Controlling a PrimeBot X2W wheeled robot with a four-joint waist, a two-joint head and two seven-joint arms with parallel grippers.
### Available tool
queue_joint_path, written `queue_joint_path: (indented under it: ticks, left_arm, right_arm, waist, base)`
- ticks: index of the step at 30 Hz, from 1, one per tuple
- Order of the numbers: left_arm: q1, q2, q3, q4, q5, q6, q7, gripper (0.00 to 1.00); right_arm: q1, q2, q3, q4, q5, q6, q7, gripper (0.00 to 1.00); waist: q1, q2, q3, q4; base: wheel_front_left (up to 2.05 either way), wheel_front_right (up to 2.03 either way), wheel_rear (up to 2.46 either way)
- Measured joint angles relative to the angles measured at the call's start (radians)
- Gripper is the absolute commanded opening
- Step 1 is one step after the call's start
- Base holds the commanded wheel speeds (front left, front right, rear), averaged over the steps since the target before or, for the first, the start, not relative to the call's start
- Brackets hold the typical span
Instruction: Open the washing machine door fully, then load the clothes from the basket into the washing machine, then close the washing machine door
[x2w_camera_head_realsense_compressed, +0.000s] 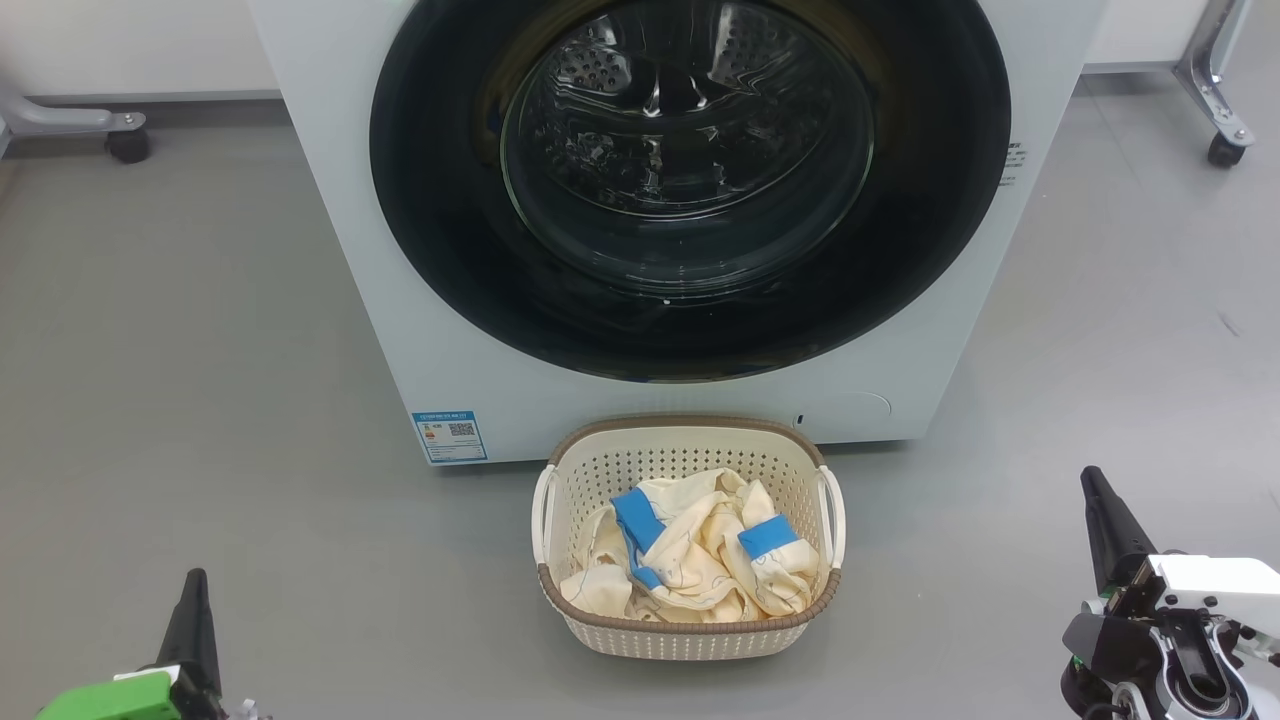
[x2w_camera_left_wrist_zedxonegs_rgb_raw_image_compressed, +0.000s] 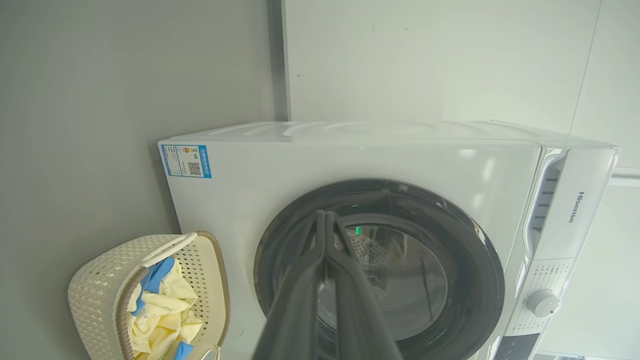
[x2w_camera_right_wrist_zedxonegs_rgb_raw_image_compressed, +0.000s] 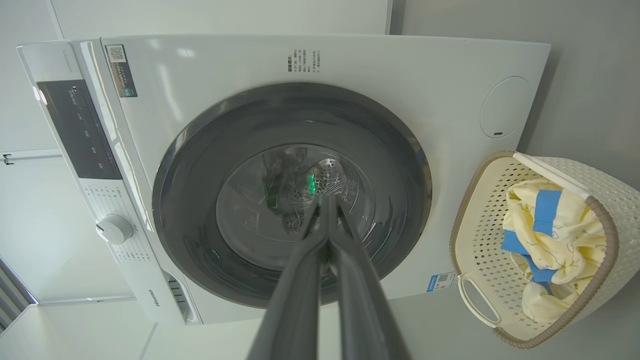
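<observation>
The white washing machine (x2w_camera_head_realsense_compressed: 340, 250) stands straight ahead, its round black-rimmed door (x2w_camera_head_realsense_compressed: 430, 220) shut flat against the front. On the floor just before it sits the cream basket (x2w_camera_head_realsense_compressed: 690, 635), holding pale yellow clothes (x2w_camera_head_realsense_compressed: 690, 560) with blue bands. My left gripper (x2w_camera_head_realsense_compressed: 195, 585) rests shut at the lower left, well left of the basket. Off to the basket's right, at the lower right, my right gripper (x2w_camera_head_realsense_compressed: 1092, 482) is shut too, with nothing in it. In the left wrist view the shut left gripper (x2w_camera_left_wrist_zedxonegs_rgb_raw_image_compressed: 324, 214) points at the door (x2w_camera_left_wrist_zedxonegs_rgb_raw_image_compressed: 480, 280). The right gripper (x2w_camera_right_wrist_zedxonegs_rgb_raw_image_compressed: 327, 199) likewise faces the door (x2w_camera_right_wrist_zedxonegs_rgb_raw_image_compressed: 190, 200).
Grey floor (x2w_camera_head_realsense_compressed: 180, 350) spreads on both sides of the machine. A wheeled frame leg (x2w_camera_head_realsense_compressed: 1225, 130) stands at the far right and another caster (x2w_camera_head_realsense_compressed: 128, 145) at the far left. The control panel and dial (x2w_camera_right_wrist_zedxonegs_rgb_raw_image_compressed: 115, 229) lie along the machine's top.
</observation>
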Motion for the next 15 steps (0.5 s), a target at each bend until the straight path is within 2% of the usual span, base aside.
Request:
queue_joint_path:
  ticks: [15]
  left_arm:
    - [0.0, 0.0, 0.001, 0.0, 0.001, 0.0, 0.004, 0.0]
  right_arm:
    - [0.0, 0.001, -0.001, 0.0, 0.0, 0.0, 0.0, 0.0]
  waist:
    - [0.0, 0.0, 0.0, 0.0]
  base:
    - [0.0, 0.0, 0.0]
